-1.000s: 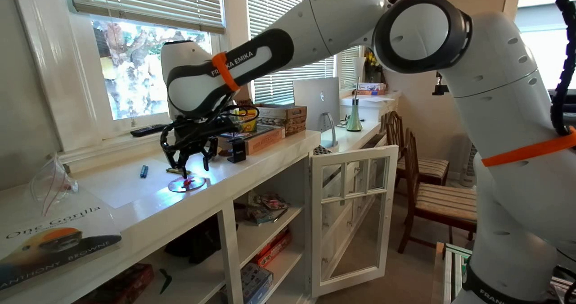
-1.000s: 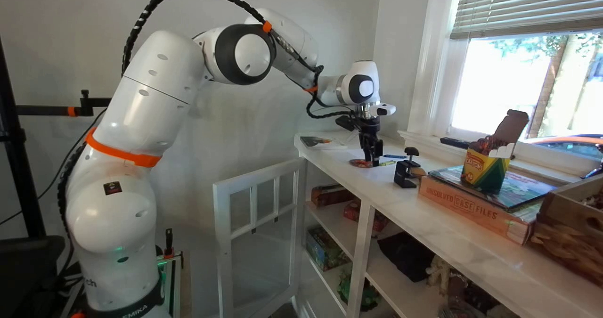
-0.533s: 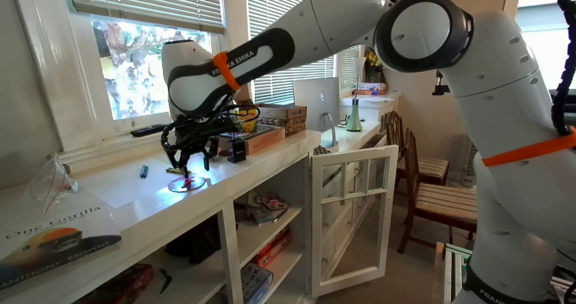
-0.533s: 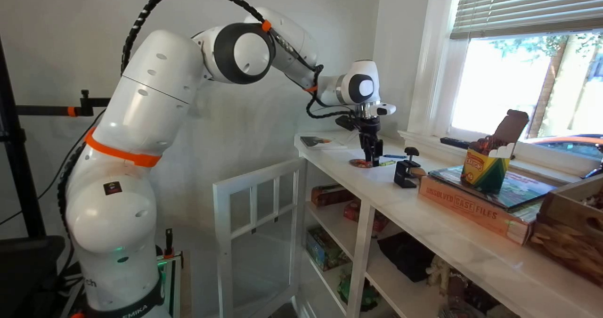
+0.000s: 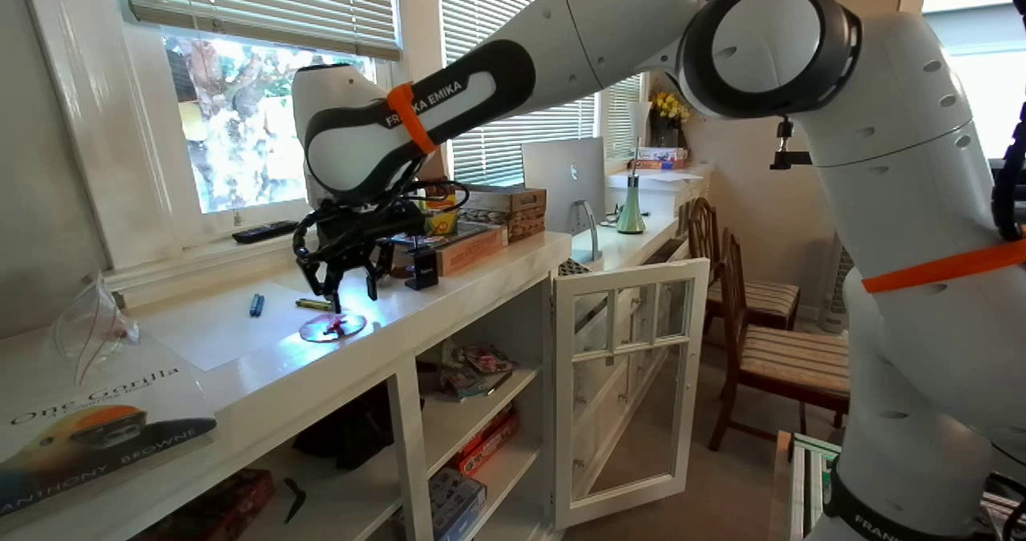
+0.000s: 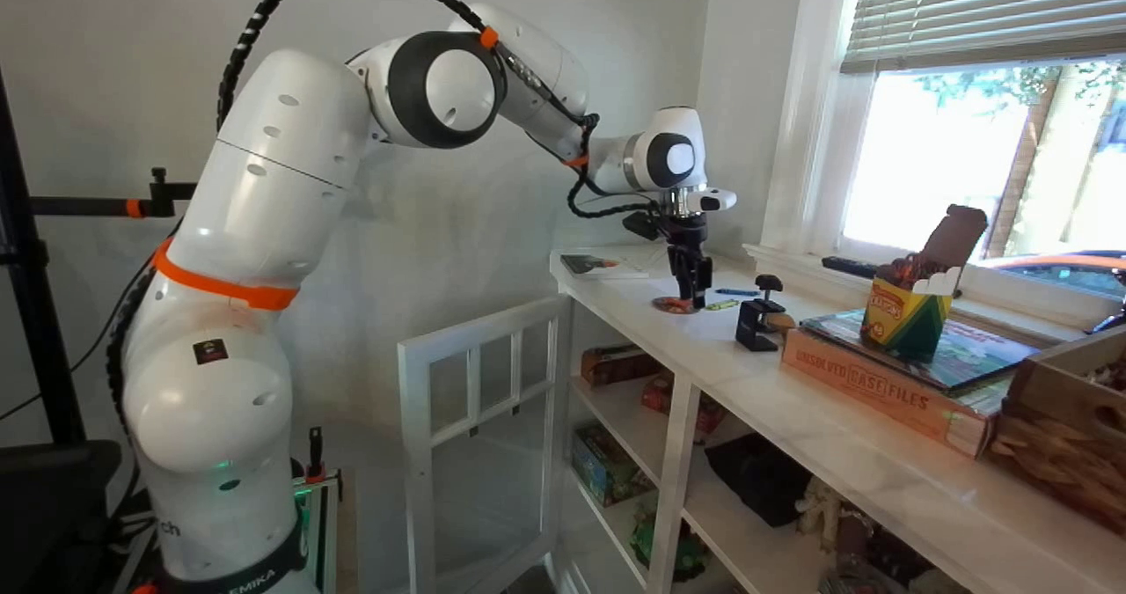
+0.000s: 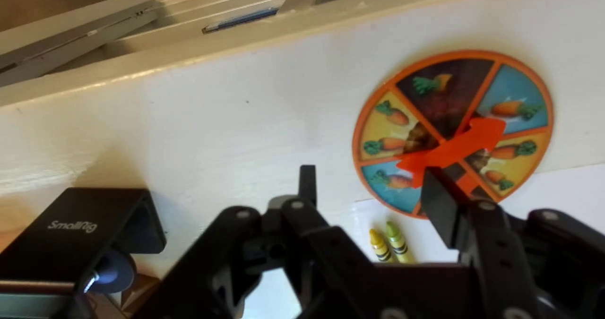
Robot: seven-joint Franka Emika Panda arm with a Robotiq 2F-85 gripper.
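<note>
Wrist view: I list one gripper point(image 7: 370, 186), lower frame, its two fingers point(image 7: 438, 208) standing apart. One round spinner point(image 7: 439, 106), right of frame, bearing one red arrow point(image 7: 456, 150); one finger overlaps the arrow's tail, contact I cannot tell. Two crayons point(image 7: 398, 242), lower centre. One black clamp point(image 7: 75, 234), lower left.

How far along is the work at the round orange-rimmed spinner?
Looks done: the black two-fingered hand is in place at the spinner.
Under way: one fingertip is by the tail of the flat red arrow; contact is unclear, and the parted jaws grip nothing.
Left, perhaps: finishing there and drawing clear, as the fingertip overhangs the spinner.
</note>
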